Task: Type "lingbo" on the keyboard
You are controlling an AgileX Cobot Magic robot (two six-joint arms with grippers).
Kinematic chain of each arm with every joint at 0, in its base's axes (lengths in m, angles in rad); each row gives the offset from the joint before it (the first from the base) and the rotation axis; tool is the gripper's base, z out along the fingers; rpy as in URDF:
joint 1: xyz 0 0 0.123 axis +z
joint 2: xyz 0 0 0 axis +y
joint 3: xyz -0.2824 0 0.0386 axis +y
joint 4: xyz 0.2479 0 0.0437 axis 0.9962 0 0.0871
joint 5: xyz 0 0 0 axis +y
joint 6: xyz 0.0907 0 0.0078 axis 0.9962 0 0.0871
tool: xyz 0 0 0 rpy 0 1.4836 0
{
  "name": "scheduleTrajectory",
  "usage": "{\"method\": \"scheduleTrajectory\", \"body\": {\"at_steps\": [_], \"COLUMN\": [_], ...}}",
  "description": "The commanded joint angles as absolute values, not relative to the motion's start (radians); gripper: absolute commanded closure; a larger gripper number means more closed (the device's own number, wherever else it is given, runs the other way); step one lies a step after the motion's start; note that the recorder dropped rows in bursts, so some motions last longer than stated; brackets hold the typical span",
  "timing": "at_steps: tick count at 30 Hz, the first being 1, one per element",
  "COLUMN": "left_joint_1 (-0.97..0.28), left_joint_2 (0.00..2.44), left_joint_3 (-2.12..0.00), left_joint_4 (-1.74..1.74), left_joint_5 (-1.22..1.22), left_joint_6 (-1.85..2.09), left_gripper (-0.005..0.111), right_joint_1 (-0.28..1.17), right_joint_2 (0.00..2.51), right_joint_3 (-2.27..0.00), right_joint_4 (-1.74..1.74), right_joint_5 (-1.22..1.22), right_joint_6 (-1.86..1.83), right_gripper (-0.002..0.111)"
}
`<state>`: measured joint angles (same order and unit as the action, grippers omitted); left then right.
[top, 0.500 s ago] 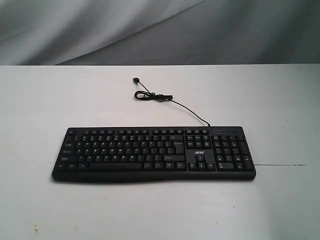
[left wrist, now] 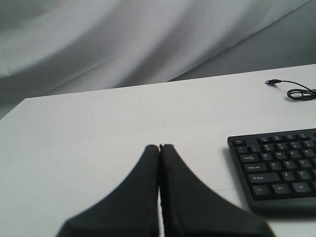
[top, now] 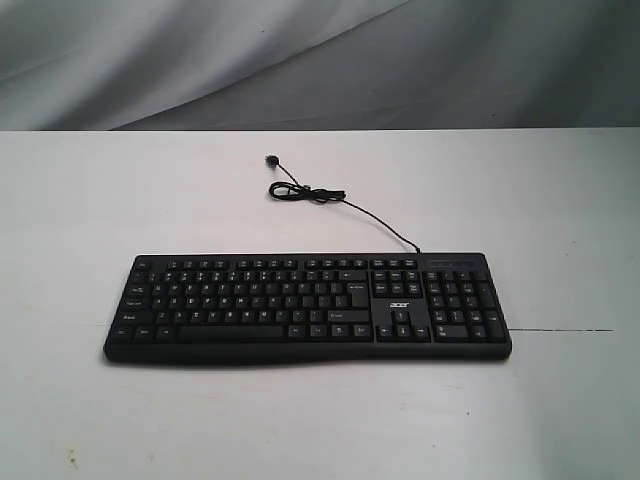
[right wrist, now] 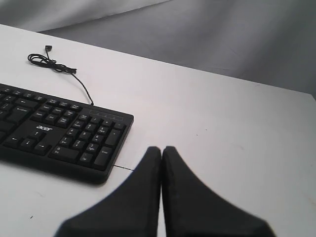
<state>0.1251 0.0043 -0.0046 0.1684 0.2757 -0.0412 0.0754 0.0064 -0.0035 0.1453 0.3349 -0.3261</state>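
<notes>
Keyboard (top: 307, 308) flat on white table (top: 100, 200), grey draped backdrop (top: 200, 60) behind

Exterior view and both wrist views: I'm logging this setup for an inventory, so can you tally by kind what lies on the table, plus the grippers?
Black keyboard: 1
Thin black cable, running from the keyboard's back edge: 1
Grippers: 2, the left gripper and the right gripper, both shut and holding nothing
Total: 4
</notes>
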Motion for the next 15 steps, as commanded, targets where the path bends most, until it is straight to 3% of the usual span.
{"method": "scheduleTrajectory", "body": {"at_steps": [1,15], "left_joint_1": [0.118,0.118], "left_joint_2": [0.0,0.0], "left_joint_3": [0.0,0.0], "left_joint_4": [0.167,0.167], "left_joint_5": [0.266,0.266], "left_joint_6": [-0.046,-0.046], "left_gripper": [0.107,0.107], "right_joint_1": [0.069,0.069], "right_joint_2": [0.0,0.0], "right_joint_3": [0.0,-0.062], "right_joint_4": [0.146,0.179], "right_joint_5": [0.335,0.371], "right_joint_6": [-0.327,-0.326], "right_gripper": [0.108,0.108]}}
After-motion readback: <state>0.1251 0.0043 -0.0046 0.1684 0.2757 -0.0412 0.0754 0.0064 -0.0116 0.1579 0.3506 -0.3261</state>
